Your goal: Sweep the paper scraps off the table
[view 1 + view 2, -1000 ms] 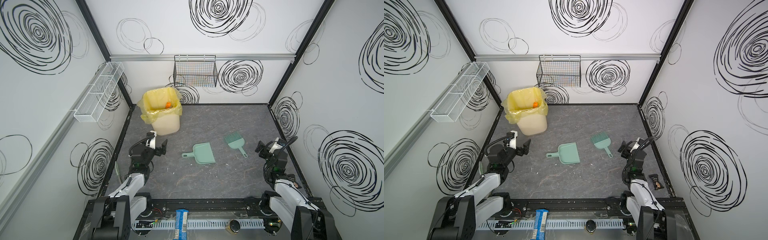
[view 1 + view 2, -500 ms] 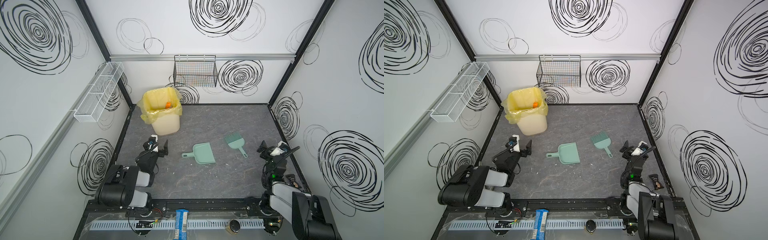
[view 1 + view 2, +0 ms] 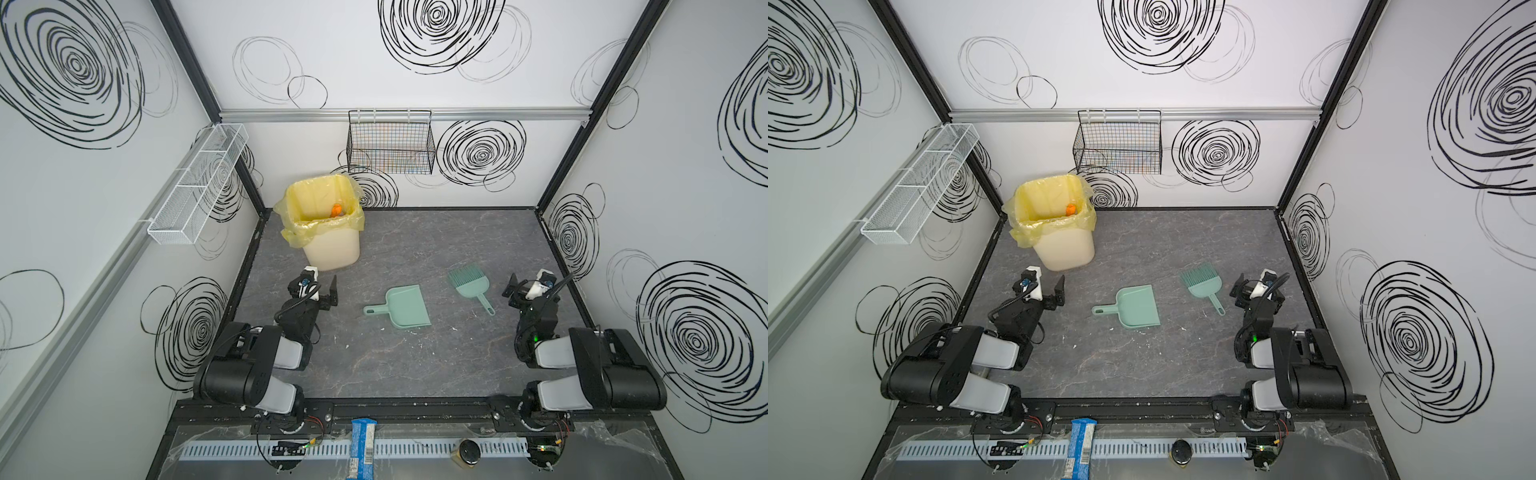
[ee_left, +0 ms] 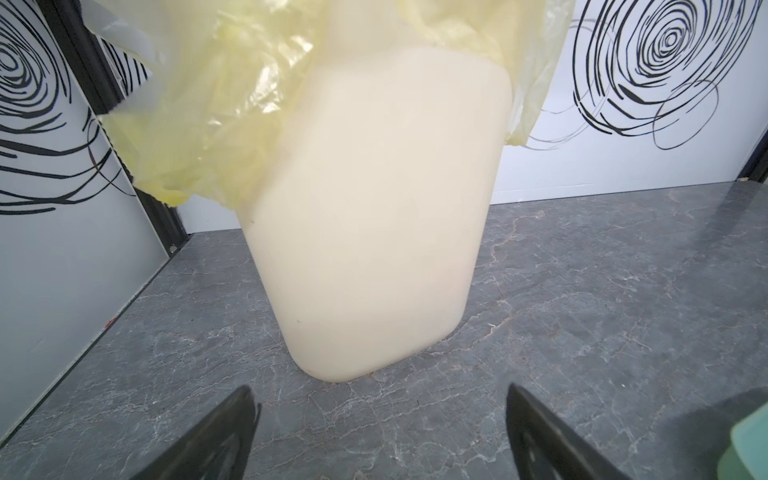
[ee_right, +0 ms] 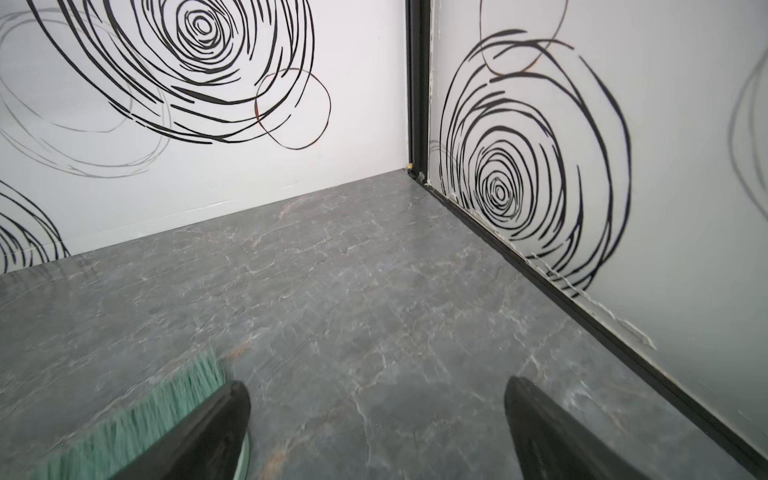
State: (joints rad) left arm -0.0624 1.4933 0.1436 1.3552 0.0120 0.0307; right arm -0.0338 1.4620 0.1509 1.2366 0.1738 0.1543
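A: Claw state?
B: Both spread wide, empty. Just ahead of left claw [image 4: 378, 399]: bin [image 3: 332, 249] on surface [image 3: 415, 365]. Just beside right claw [image 3: 530, 286]: brush [image 3: 469, 282]; dustpan [image 3: 405, 305] beyond it.
A: Where are paper scraps [image 3: 336, 210]?
B: On table, around dustpan.

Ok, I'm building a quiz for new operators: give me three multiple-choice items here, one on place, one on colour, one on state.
1. Where does the brush lie relative to the dustpan? A) to its right B) to its left C) on top of it
2. What colour is the bin liner? A) blue B) black C) yellow
3. How is the left end effector? A) shut on the brush B) open, empty C) shut on the dustpan

Answers: 1 A: both top views show it right of the dustpan, apart. 2 C: yellow plastic drapes over the bin rim. 3 B: its fingers stand spread with only table between.
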